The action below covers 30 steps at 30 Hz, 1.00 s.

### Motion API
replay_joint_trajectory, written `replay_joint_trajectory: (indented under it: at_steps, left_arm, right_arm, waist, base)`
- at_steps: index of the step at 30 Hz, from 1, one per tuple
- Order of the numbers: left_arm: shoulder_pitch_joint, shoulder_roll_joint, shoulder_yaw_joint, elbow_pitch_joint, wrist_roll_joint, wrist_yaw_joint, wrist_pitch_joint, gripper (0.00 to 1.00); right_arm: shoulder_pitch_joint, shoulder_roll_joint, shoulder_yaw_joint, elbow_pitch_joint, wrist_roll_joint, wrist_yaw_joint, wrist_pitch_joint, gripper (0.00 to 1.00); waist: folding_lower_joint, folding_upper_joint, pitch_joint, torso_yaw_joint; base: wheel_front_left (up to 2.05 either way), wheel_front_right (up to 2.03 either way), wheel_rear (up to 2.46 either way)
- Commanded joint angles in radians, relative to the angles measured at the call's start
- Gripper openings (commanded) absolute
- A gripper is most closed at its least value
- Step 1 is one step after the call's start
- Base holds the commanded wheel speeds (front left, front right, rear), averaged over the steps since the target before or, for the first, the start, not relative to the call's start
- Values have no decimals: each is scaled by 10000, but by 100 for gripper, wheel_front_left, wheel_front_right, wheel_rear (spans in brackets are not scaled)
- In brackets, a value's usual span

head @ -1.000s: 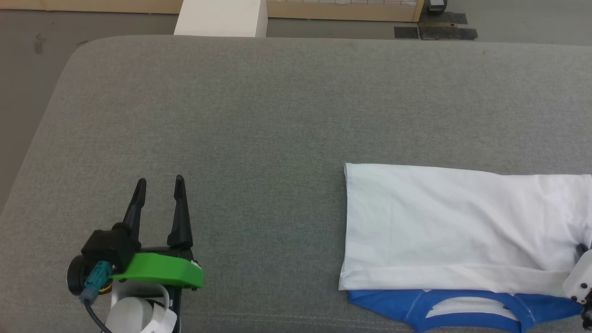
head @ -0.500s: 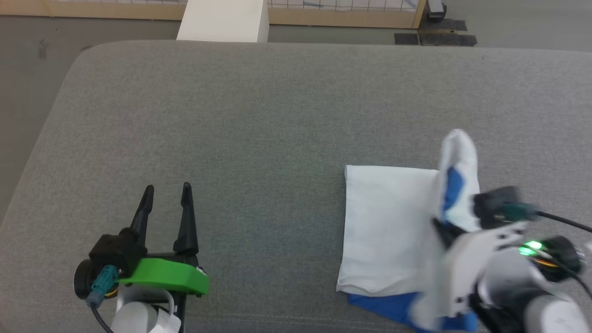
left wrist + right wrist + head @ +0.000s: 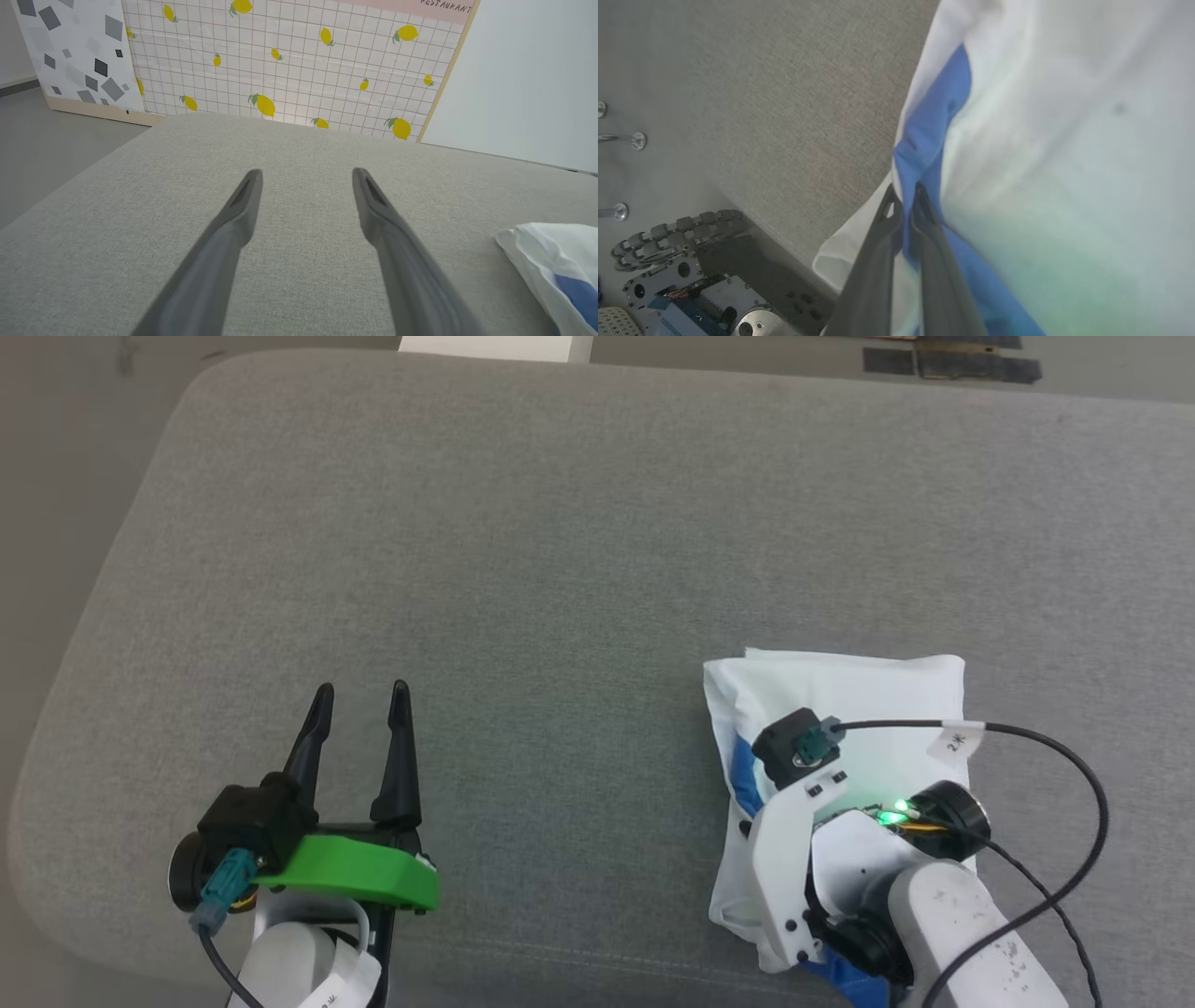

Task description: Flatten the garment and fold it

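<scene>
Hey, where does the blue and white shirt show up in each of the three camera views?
Head view: shirt lower right, folded, partly under the right arm.
Left wrist view: shirt at the lower right edge, right of the open left hand.
Right wrist view: shirt across the right half, blue fold pinched by the right hand.
Shared landmark: the grey cushion under it.

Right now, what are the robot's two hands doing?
Left gripper: open, holding nothing.
Right gripper: shut on the shirt, pinching its blue part.

bright, even light; garment close-up (image 3: 1064, 163) blurred
</scene>
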Motion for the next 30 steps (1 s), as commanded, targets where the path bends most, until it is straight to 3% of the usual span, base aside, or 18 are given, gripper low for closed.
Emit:
replay_joint_trajectory:
  at_steps: [1,2,3,4,9,12,18,23,30]
  left_arm:
    - [-155,-29,24,8,-30,42,-45,100]
    - [-155,-29,28,10,-32,48,-45,100]
    - [-152,-29,33,12,-32,54,-45,100]
    - [-95,-29,84,22,-33,86,-45,100]
    - [-8,-29,107,0,-21,98,-45,100]
    - [70,-30,163,-66,17,94,-45,100]
    - [168,-30,238,-216,33,109,-45,100]
    - [183,-30,222,-245,57,96,-45,100]
    - [148,-30,163,-235,86,67,-45,100]
  right_arm:
    - [-196,-2,30,234,135,-15,-77,0]
    - [-258,1,35,428,201,-15,-113,0]
    - [-296,4,44,532,280,-15,-173,11]
    - [-353,14,57,579,616,-15,-518,100]
    - [-194,32,-180,-591,1364,-15,-1699,100]
    - [72,41,-755,-1766,1706,-15,-2956,100]
    - [1130,61,-2964,-2855,2781,-15,-4965,100]
    - [1810,64,-4386,-1949,4539,-15,-5672,100]
    - [1767,65,-4805,200,6438,-15,-5069,100]
  waist:
    - [0,0,122,130]
    - [0,0,122,143]
    - [0,0,114,147]
    - [0,0,6,85]
    - [0,0,-240,-123]
    - [0,0,-392,-335]
    - [0,0,-550,-713]
    - [0,0,-565,-919]
    - [0,0,-478,-976]
  base:
    - [0,0,0]
    - [0,0,0]
    - [0,0,0]
    - [0,0,0]
    - [0,0,0]
    - [0,0,0]
    - [0,0,0]
    - [0,0,0]
    - [0,0,0]
